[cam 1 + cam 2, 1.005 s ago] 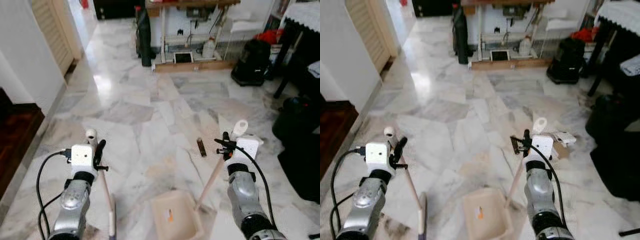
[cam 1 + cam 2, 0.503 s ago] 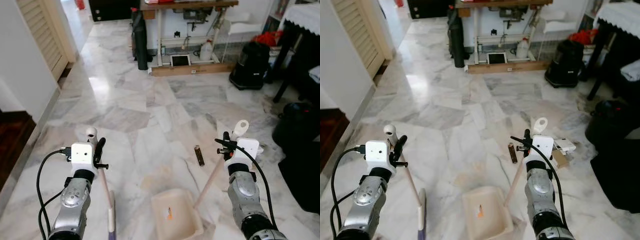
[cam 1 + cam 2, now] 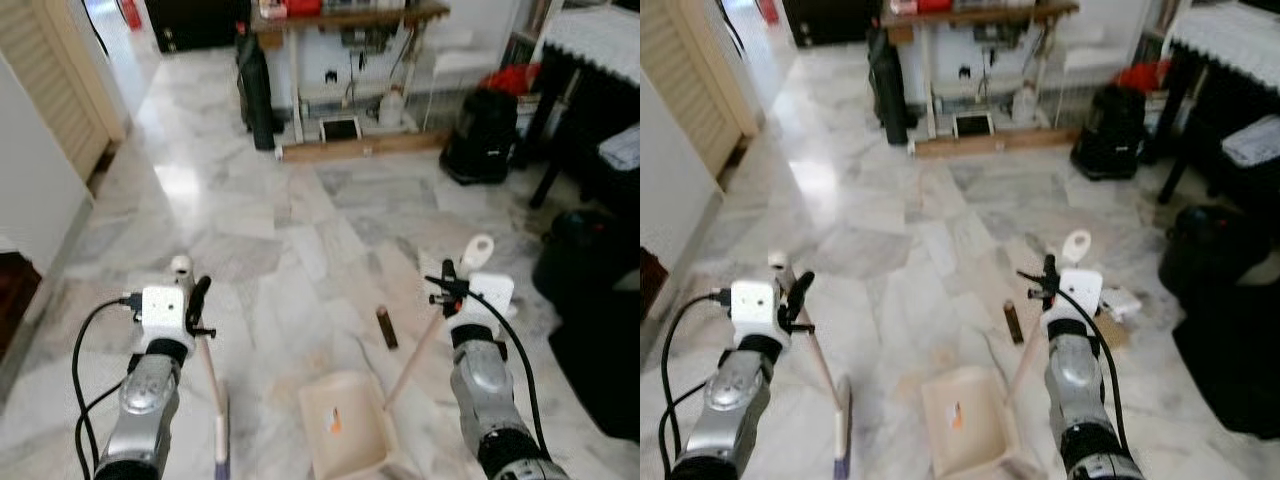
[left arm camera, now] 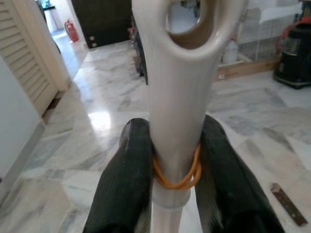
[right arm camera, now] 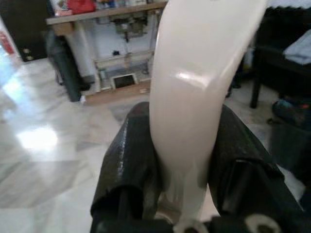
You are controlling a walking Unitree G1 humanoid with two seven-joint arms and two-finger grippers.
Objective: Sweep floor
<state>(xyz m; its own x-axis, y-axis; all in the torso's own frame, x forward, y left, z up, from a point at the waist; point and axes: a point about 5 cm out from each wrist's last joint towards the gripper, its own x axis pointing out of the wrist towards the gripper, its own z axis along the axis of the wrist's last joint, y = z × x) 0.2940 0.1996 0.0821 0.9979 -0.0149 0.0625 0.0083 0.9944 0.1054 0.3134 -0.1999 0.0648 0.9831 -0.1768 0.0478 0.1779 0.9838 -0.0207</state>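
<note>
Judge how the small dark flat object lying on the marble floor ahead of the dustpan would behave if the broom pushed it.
The dark object looks flat and elongated, so it would probably slide rather than roll. The marble floor is glossy, so it may skid easily, perhaps turning as it goes. It lies just beyond the dustpan, so a short push could likely carry it in.

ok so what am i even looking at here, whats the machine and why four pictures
It is a walking humanoid robot sweeping a marble floor. The two wide pictures come from its head, looking down at its own silver arms. The two close-ups come from a camera on each wrist. The left gripper is shut on a broom handle; the broom reaches down to the floor. The right gripper is shut on the dustpan handle; the cream dustpan sits on the floor with a small orange scrap inside. A dark strip lies just beyond it.
</note>
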